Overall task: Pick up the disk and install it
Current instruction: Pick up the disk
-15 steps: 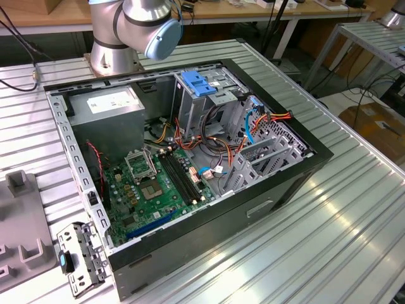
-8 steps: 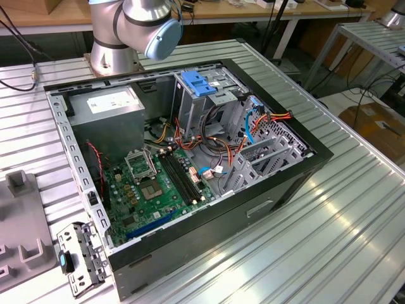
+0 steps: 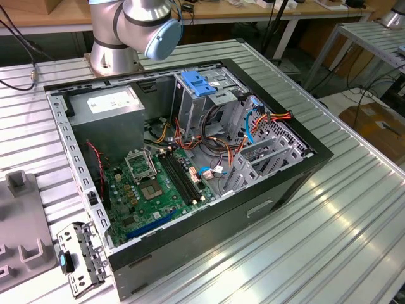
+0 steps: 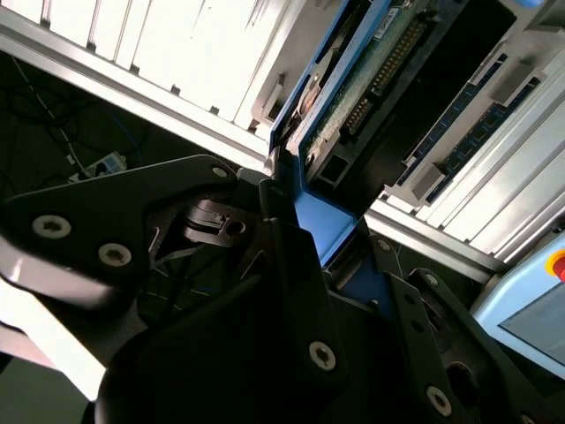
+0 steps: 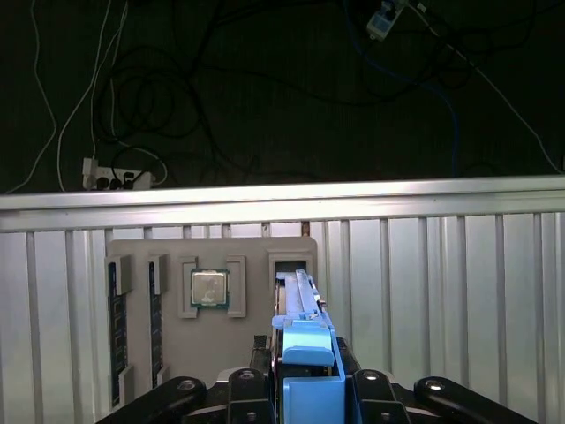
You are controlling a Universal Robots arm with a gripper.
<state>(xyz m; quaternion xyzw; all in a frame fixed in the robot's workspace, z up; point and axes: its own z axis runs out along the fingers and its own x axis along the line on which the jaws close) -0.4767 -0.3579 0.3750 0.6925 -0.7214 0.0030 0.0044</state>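
Spreading widest is the ribbed aluminium table [image 3: 329,240], which carries the open computer case [image 3: 190,256] just beside the grey parts tray [image 5: 168,249], toward the exterior view's right of it. The arm [image 3: 136,25] rises from the table beyond the case. Inside the case, well apart from the tray, stands the metal drive cage [image 3: 212,111] with its blue latch [image 3: 197,83], with orange and blue cables crowded round it. Over the tray, the disk [image 5: 298,300] stands on edge at the tray's slot, its green circuit side showing in the second wrist view [image 4: 375,75]. Whether its lower edge sits in the slot or is clear of it cannot be told. The gripper [image 5: 305,393] appears clamped narrowly on the disk's blue plastic rail, one dark finger on each side. Next to the slot lie the processor [image 5: 210,288] and, further along the tray, the memory sticks [image 5: 117,327]. The likeliest trouble, to my eye, is the disk twisting or slipping, since the hold is on thin plastic at one end only. A tilted lift could also jam the rail against the slot's wall. Room is open above the tray. Past the tray's far edge the table ends close by, with dark floor and loose cords below.
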